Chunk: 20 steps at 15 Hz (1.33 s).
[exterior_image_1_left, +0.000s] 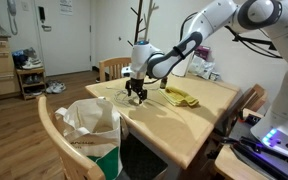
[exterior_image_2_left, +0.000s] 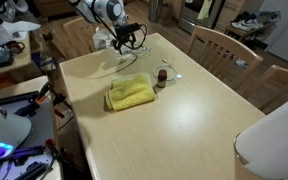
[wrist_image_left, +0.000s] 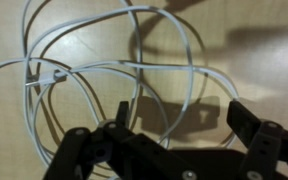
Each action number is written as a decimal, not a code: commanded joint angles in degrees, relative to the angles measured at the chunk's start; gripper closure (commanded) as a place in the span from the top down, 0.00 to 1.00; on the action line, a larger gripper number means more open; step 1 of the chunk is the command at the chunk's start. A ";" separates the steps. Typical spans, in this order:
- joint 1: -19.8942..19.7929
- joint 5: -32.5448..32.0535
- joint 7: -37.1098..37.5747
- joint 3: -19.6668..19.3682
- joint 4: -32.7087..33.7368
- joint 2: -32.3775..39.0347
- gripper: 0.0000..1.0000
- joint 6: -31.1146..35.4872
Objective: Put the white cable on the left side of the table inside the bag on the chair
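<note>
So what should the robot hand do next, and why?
Probably go straight down, then close. In the wrist view the gripper hangs open above the looped white cable lying on the table, holding nothing yet, with strands between its fingers.

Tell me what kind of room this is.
Probably a home dining area: a wooden table with wooden chairs around it, and what look like shoes on the floor near a door.

The arm (exterior_image_1_left: 222, 22) is white, made of rounded, glossy segments with dark bands at the joints, and its last link is white too. The gripper (exterior_image_1_left: 136, 93) is black, with two blocky, angular fingers (wrist_image_left: 248, 120).
</note>
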 commanded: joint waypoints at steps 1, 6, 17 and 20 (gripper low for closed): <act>1.12 -2.39 2.23 -1.08 3.18 1.81 0.74 0.60; 0.90 -1.78 1.33 -0.74 4.18 2.82 0.52 -0.93; 0.54 -1.49 1.07 -0.59 5.14 3.32 0.42 -3.93; 0.46 -1.35 0.95 -0.50 5.35 2.89 0.22 -4.38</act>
